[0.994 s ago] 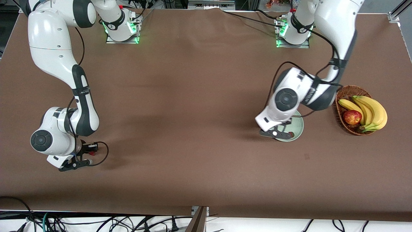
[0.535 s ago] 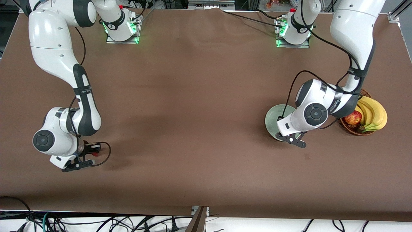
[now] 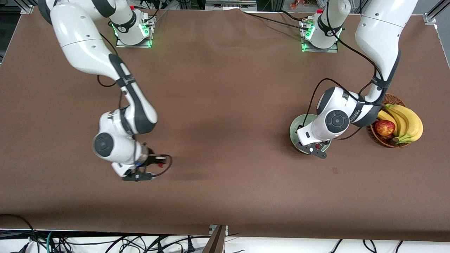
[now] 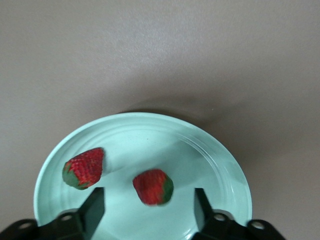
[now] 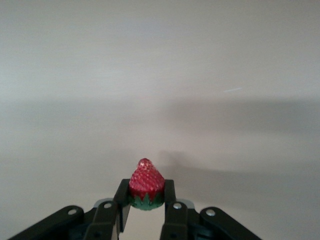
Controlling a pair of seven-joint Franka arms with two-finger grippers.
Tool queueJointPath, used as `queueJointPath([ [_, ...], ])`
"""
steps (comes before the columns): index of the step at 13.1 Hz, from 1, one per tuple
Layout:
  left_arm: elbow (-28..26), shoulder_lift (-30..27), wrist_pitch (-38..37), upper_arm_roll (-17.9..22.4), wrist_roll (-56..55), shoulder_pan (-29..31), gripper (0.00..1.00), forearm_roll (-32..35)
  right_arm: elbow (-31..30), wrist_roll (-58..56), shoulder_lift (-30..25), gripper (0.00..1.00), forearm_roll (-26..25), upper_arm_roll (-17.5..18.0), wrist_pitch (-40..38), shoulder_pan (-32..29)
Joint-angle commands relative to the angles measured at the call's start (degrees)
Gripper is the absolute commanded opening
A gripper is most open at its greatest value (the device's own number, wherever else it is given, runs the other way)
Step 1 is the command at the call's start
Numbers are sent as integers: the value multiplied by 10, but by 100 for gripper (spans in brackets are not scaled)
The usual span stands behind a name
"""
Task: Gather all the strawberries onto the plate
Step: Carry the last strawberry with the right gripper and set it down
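The pale mint-green plate (image 3: 297, 126) (image 4: 220, 165) lies on the brown table toward the left arm's end. Two strawberries are in it: one (image 4: 84, 168) near the rim, one (image 4: 153, 187) directly under my left gripper (image 3: 316, 149) (image 4: 147, 207). That gripper hangs open just above the plate, its fingers (image 4: 92, 210) apart on either side of the berry and touching nothing. My right gripper (image 3: 156, 163) (image 5: 145, 196) is over bare table toward the right arm's end, shut on a third strawberry (image 5: 146, 184) with its tip pointing outward.
A brown wicker basket (image 3: 386, 141) with bananas (image 3: 407, 121) and a red-yellow apple (image 3: 384, 127) stands beside the plate, close to the left arm's elbow. Cables run along the table's near edge.
My left gripper has opened over the plate and a strawberry now lies below it. The right arm has swung toward the table's middle, carrying its strawberry.
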Motion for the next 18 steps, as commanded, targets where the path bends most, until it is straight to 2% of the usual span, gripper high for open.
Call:
queueJointPath([
  [1,3,-37,-39,-2,9,5,100,-9,0,119,5,18,1,6,44,60],
  [5,57,-44,-124,-2,9,6,100,-10,1,250,15,18,1,7,110,152],
  [11,61,-43,-129,-2,9,5,100,-14,6,382,66,19,0,7,240,255],
  [16,61,-43,-129,-2,8,4,100,-38,17,415,86,20,0,6,249,306],
  [17,61,-43,-129,-2,8,4,100,-38,18,417,88,21,0,6,249,311],
  [18,61,-43,-129,-2,8,4,100,-38,18,417,90,32,0,6,249,312],
])
